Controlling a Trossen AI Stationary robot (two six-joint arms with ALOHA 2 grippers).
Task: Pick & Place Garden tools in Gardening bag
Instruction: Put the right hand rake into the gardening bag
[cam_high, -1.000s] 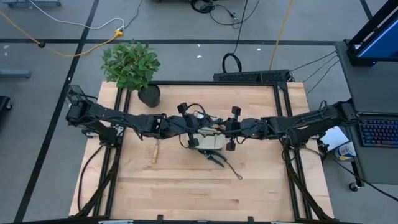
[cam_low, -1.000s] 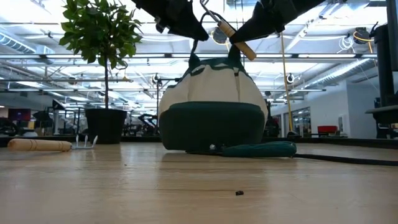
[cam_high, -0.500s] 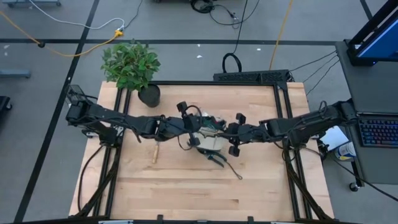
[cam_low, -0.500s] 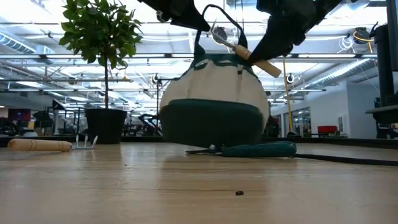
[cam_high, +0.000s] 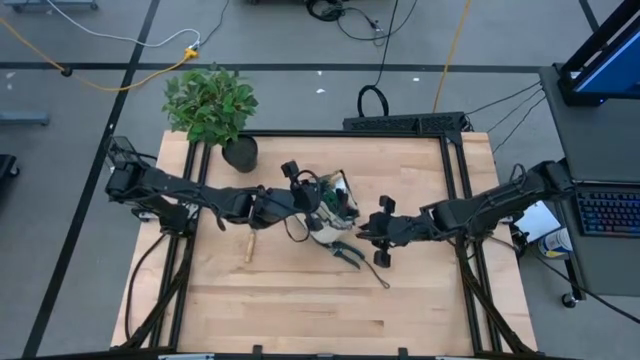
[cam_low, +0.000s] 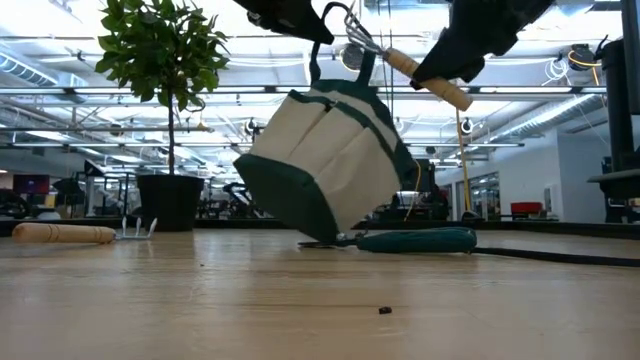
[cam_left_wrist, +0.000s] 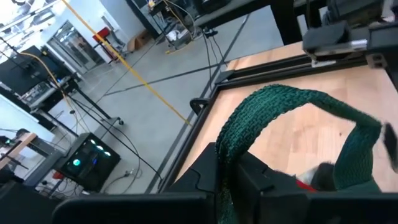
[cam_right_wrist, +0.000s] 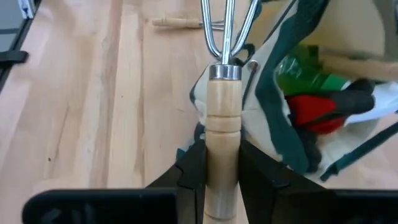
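Note:
The gardening bag (cam_high: 333, 212) (cam_low: 325, 165), cream with dark green trim, stands tipped in the middle of the table, its lower edge on the wood. My left gripper (cam_high: 303, 197) is above it, shut on its green loop handle (cam_left_wrist: 267, 106). My right gripper (cam_high: 376, 228), just right of the bag, is shut on a wooden-handled fork (cam_right_wrist: 222, 93) (cam_low: 415, 72). Green and red items (cam_right_wrist: 311, 93) show inside the bag. Dark pruning shears (cam_high: 347, 254) (cam_low: 405, 240) lie flat beside the bag. Another wooden-handled tool (cam_high: 250, 244) (cam_low: 62, 233) lies to the left. My left gripper pinches the woven green handle strap (cam_left_wrist: 222, 158) between its two fingers. The strap arches away from the fingers toward the bag. The bag hangs tilted below, its bottom edge (cam_low: 318, 236) on the table. My right gripper pinches the fork's wooden handle (cam_right_wrist: 222, 146) between its two fingers, the handle lying along them. The metal tines (cam_right_wrist: 225, 28) point toward the bag's top. The fork is lifted clear of the table.
A leafy potted plant (cam_high: 210, 102) (cam_low: 165, 60) in a black pot (cam_high: 240, 153) stands at the table's far left corner. A thin cord (cam_high: 378, 274) trails from the shears. Bare wood stretches along the near edge.
The bag has tipped over from upright, pulled by its handle: its base has swung up on one side while the lower edge stays on the table. My left wrist has rolled. My right gripper has drawn toward the near edge with the fork and turned.

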